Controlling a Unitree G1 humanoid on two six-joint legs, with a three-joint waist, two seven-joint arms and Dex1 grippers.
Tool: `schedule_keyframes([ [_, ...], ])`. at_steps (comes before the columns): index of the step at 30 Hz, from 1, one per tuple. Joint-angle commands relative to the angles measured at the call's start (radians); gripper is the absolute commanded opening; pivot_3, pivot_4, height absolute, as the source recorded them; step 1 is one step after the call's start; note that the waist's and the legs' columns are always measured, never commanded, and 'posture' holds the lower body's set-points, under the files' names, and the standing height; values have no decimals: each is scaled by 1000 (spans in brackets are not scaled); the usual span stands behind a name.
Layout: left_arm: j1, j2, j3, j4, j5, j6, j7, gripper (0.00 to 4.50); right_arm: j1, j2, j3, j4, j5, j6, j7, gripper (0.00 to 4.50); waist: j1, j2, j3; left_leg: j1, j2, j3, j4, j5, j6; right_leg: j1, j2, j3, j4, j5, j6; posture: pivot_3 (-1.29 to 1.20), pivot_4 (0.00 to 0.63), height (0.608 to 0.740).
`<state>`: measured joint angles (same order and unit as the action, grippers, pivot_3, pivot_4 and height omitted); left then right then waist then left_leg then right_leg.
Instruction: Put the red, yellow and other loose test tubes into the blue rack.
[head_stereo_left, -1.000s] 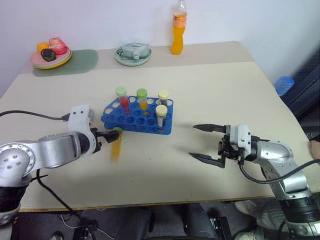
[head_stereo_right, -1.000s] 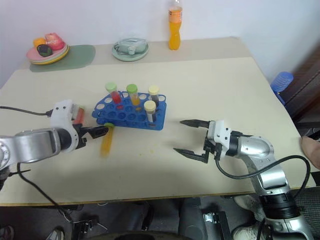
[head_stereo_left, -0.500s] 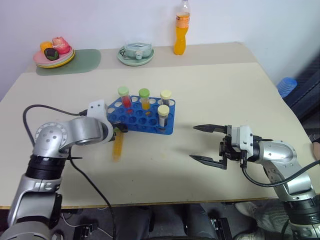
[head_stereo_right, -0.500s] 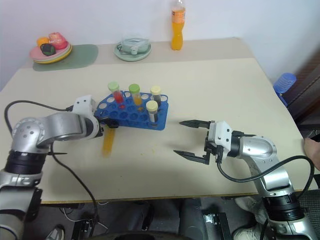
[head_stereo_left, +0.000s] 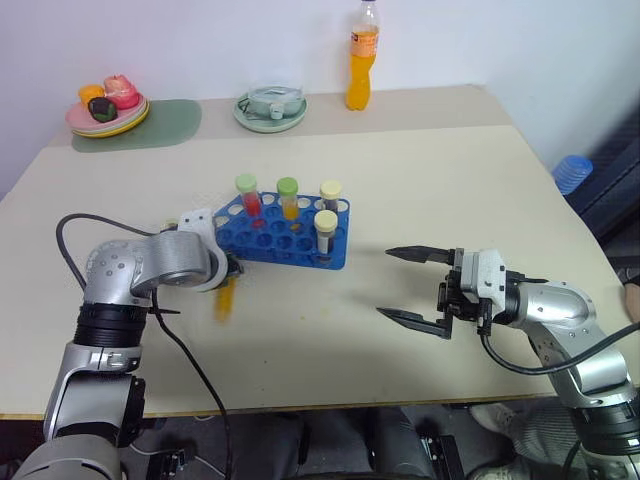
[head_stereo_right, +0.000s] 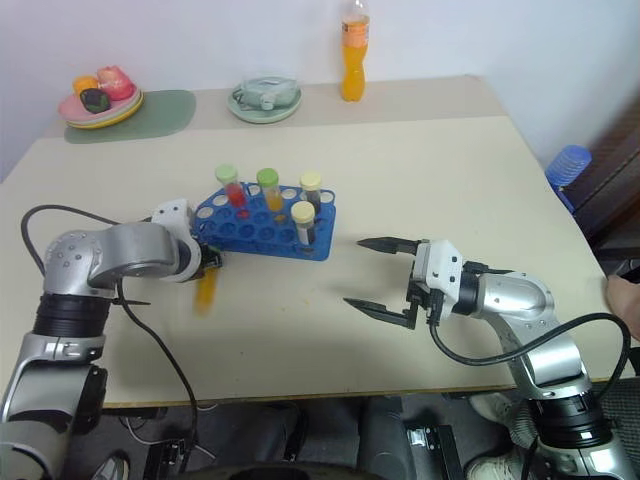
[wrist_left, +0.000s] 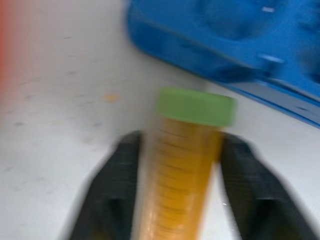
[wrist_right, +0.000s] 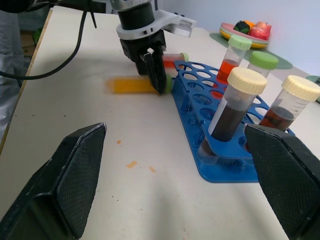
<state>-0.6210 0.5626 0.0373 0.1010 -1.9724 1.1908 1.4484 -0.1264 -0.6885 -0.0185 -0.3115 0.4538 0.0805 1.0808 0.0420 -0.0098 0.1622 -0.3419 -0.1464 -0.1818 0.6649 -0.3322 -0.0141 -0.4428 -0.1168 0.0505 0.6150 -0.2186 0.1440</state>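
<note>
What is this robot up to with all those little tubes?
It is loading test tubes into the blue rack. Four capped tubes stand in it already. Its left tool has closed on a yellow-orange tube with a green cap, lying on the table just beside the rack. Another red tube lies beyond it. The right tool hangs open and empty over the table, off to the rack's right.

Background stuff on the table (head_stereo_left: 450, 170): orange drink bottle (head_stereo_left: 360, 60) at 12 o'clock, a pale green dish (head_stereo_left: 270, 108) just left of it, fruit plate (head_stereo_left: 105, 112) on a green mat (head_stereo_left: 150, 125) around 10.
</note>
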Motion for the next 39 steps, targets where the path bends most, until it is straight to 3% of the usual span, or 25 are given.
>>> schedule_keyframes([
  [1, 26, -18, 26, -4, 0, 9, 34, 751, -16, -12, -29, -34, 10, -4, -6, 4500, 0, 0, 0, 0, 0, 0, 0, 0, 0, 0, 0, 0, 0, 0, 0, 0, 150, 740],
  [5, 55, -14, 54, -63, 0, 13, 5, 751, -32, -9, -23, -19, 9, -3, -2, 4500, -2, 0, 0, 0, 0, 0, 0, 0, 0, 0, 0, 0, 0, 0, 0, 0, 150, 740],
  [7, 86, 37, 73, -134, 0, 24, -84, 751, -44, -4, -15, -9, 7, -1, -1, 4500, -5, 0, 0, 0, 0, 0, 0, 0, 0, 0, 0, 0, 0, 0, 0, 0, 150, 740],
  [12, 172, 205, 132, -343, 17, 78, -529, 751, -74, 12, 2, 20, 8, 3, 1, 4500, -2, -1, 0, 0, 1, 1, -1, 0, 0, -1, 0, 0, 1, 0, 0, 0, 150, 740],
  [15, 267, 253, 249, -526, 259, 3, -933, 751, -86, 21, 11, 40, 9, 3, 6, 4500, -2, 0, 0, -1, 0, 2, -1, 0, 0, -1, 0, 0, 0, 0, 0, 0, 150, 740],
  [19, 363, 314, 247, -656, 577, -159, -1271, 751, -98, 24, 18, 59, 11, 2, 18, 4500, -3, 0, 0, 0, 1, 5, -2, -1, 1, 0, 0, 0, -1, 0, -1, 0, 150, 740],
  [24, 400, 198, 172, -714, 1032, -556, -1486, 751, -105, 21, 11, 57, 16, 20, 10, 4500, 1, 0, 0, 0, 2, 9, -2, -1, 2, 1, 0, 0, -3, 0, -1, 0, 150, 740],
  [27, 411, 101, 50, -655, 1344, -843, -1564, 751, -84, 5, -13, 38, 18, 33, -4, 4500, -1, 0, 1, 0, 2, 9, -2, -2, 3, 1, -1, 0, -5, 1, -1, 0, 150, 740],
  [32, 394, -111, -54, -460, 1567, -1149, -1648, 751, -20, -18, -61, -26, 22, 62, -43, 4500, 2, -1, 1, -1, 2, 9, -1, -4, 6, 2, -1, 0, -7, 1, -1, 0, 150, 740],
  [39, 333, -251, -114, -192, 1709, -1402, -1785, 751, 55, -34, -123, -108, 24, 102, -95, 4500, -1, -1, 1, -1, 2, 9, 0, -4, 6, 2, -1, 0, -7, 1, 0, 0, 150, 740],
])
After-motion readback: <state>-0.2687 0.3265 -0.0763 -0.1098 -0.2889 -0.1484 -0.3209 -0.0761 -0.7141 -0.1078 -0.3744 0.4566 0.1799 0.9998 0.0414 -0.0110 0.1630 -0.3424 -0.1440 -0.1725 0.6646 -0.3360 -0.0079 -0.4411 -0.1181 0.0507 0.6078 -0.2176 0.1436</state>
